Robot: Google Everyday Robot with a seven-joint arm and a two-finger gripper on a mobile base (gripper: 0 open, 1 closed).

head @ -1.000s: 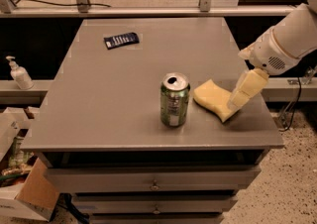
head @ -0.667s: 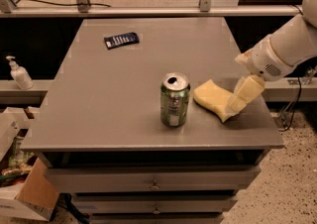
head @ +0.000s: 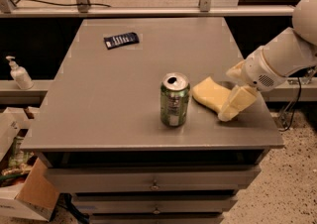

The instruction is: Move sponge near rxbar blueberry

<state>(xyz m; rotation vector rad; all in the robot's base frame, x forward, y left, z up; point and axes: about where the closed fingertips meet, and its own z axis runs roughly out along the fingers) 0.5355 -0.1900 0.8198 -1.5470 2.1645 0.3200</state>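
- The table [head: 99, 114] has plenty of bare grey top between the near right corner and the far left, so I'd carry the load diagonally across it rather than drag it.
- The gripper [head: 231, 110] is down at the near right, right at the sponge's right end. The claw is still spread, not pinching yet, so I'd confirm a solid hold before lifting.
- The green can [head: 174, 99] stands upright just left of the sponge, just in front of the direct route. Lift high or swing behind it, or it might tip.
- The sponge [head: 210, 94] lies flat near the front right. Foam squishes, so grip it across the middle if possible.
- The rxbar blueberry [head: 121, 40] sits far back left, well apart. Set down just beside it, without nudging it.
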